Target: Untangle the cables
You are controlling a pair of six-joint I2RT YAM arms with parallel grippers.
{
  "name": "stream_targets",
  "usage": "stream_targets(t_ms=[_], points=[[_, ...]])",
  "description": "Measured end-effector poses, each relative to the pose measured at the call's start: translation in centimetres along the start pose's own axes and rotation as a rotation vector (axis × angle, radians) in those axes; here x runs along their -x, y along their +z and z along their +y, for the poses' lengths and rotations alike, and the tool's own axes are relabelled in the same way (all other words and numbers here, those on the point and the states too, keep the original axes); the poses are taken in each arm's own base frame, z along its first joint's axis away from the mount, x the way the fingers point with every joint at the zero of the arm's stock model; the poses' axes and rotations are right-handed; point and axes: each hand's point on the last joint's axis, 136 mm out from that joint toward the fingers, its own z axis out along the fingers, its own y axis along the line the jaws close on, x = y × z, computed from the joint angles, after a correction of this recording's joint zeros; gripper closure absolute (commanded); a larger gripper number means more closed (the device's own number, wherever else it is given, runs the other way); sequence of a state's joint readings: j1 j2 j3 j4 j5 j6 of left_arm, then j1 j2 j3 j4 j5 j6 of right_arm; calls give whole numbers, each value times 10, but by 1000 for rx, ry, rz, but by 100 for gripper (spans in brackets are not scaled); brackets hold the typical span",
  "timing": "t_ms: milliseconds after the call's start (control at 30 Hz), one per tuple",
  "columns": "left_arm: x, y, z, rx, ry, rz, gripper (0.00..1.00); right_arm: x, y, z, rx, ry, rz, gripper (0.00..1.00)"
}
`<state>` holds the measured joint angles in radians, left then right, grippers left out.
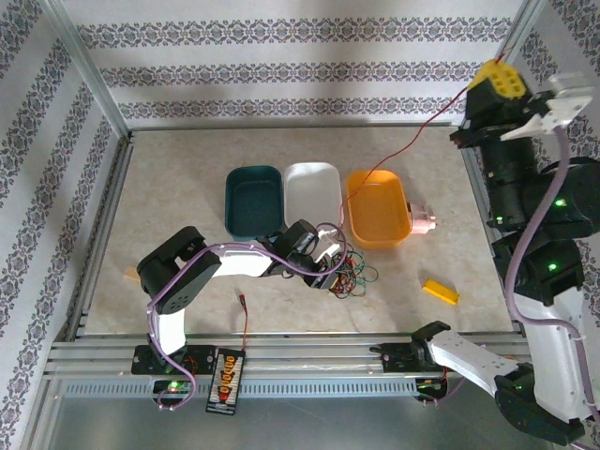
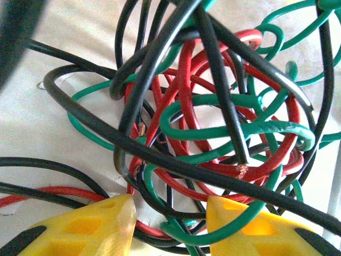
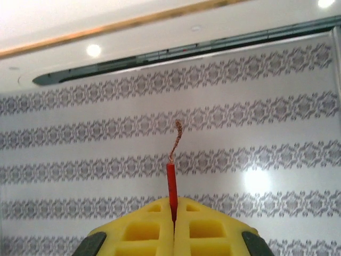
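Beyond my left pincer (image 1: pixel 329 273) I see a teal bin (image 1: pixel 253 200), white bin (image 1: pixel 312 191), orange bin (image 1: pixel 377 210); yellow block (image 1: pixel 441 292) off to its right.

Robotics lab cell, aluminium-framed table (image 1: pixel 281 354), patterned wallpaper panels (image 1: pixel 309 70), ceiling spotlights (image 3: pixel 94 50)

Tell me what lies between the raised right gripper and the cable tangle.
In the top view, one red cable stretches from the right gripper across the orange bin to the tangle.

Tangle of cables (image 2: pixel 224 101): red, green, black. One red cable (image 3: pixel 171 186), coppery frayed tip. Yellow fingers on left gripper (image 2: pixel 170 205) and right gripper (image 3: pixel 174 205). Also teal bin (image 1: pixel 253 202), white bin (image 1: pixel 312 192), orange bin (image 1: pixel 380 220). Beige mottled table (image 1: pixel 178 197); white walls (image 1: pixel 281 56), grey floral bands.
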<state>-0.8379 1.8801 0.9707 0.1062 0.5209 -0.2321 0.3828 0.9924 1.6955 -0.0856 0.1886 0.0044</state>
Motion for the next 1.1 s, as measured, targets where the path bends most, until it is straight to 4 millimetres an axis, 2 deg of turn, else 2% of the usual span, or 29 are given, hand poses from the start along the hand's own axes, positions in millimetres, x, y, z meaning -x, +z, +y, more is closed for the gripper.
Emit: stream_targets(t_ms=[100,167,300,400,500,533,600,933,1100], points=[[0,-1,0,2,-4,-3,59,7,14,-6,-17,7,-17,100],[-1,-2,1,7,-6,-7,58,-5,26,-10,-22,18,6,100],[-3,-8,3,31,-10,-14,58,-57,51,-19,-24,50,120,100],[-5,-11,4,48,-16,-10,58,-117,65,-31,-41,79,252,100],[-6,-13,6,59,-19,-5,58,-170,68,-44,-69,102,373,100],[-7,-14,6,62,-20,-4,58,-182,68,-47,-78,106,401,100],[-8,-14,6,66,-22,0,58,-194,67,-51,-90,108,432,100],[-8,-15,7,72,-31,1,58,-182,67,-51,-90,93,401,100],[-8,-15,7,72,-31,1,58,-157,75,-48,-80,78,346,100]])
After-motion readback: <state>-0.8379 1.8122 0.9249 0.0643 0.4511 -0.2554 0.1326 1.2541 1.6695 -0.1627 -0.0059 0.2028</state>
